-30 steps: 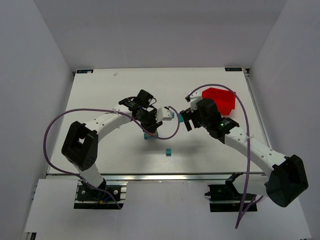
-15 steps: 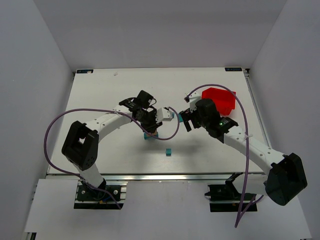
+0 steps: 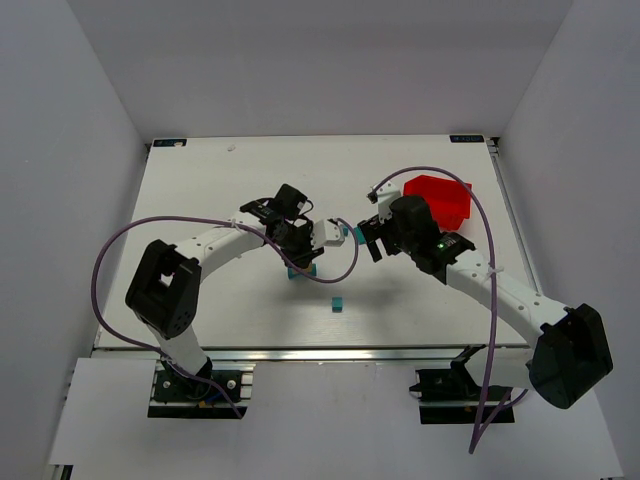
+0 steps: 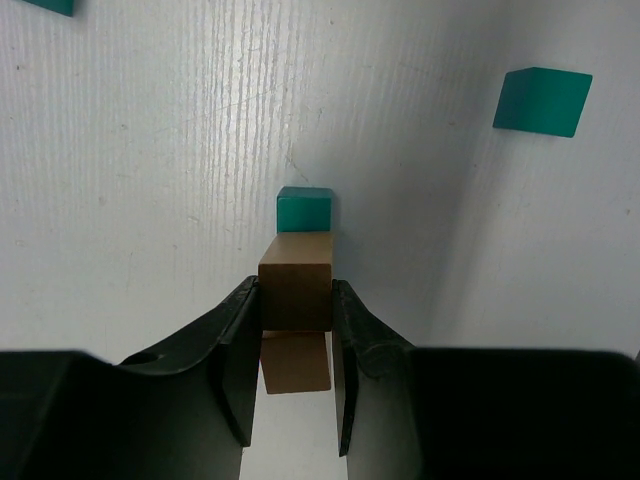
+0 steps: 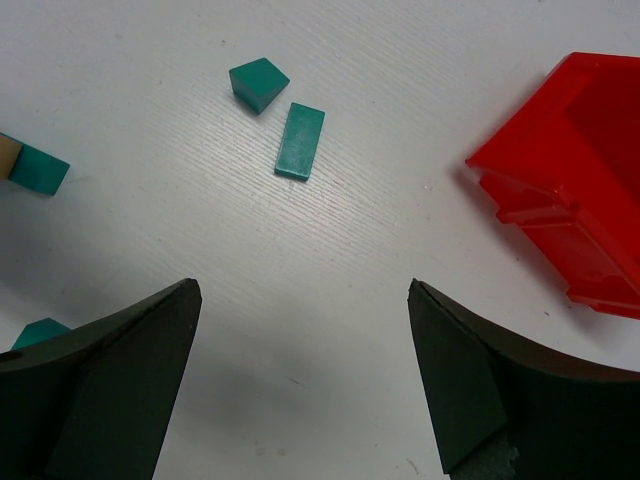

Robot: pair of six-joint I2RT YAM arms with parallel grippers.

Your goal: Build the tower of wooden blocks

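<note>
My left gripper (image 4: 296, 300) is shut on a tan bare-wood block (image 4: 296, 285) and holds it right over a teal cube (image 4: 304, 208) on the table. I cannot tell if the two touch. In the top view the left gripper (image 3: 300, 256) sits over that teal cube (image 3: 297, 270). My right gripper (image 5: 303, 300) is open and empty above bare table, and in the top view it (image 3: 368, 240) is to the right of the stack. The teal cube with the tan block beside it shows at the left edge of the right wrist view (image 5: 40, 170).
Loose teal pieces lie about: a cube (image 5: 258, 82) and a flat block (image 5: 300, 140) between the arms, and one (image 3: 338, 305) nearer the front edge, also seen from the left wrist (image 4: 542, 100). A red bin (image 3: 440, 198) stands at the back right, behind the right gripper.
The left arm has shifted very slightly with the tan block in it. The right arm and the loose blocks have not moved.
</note>
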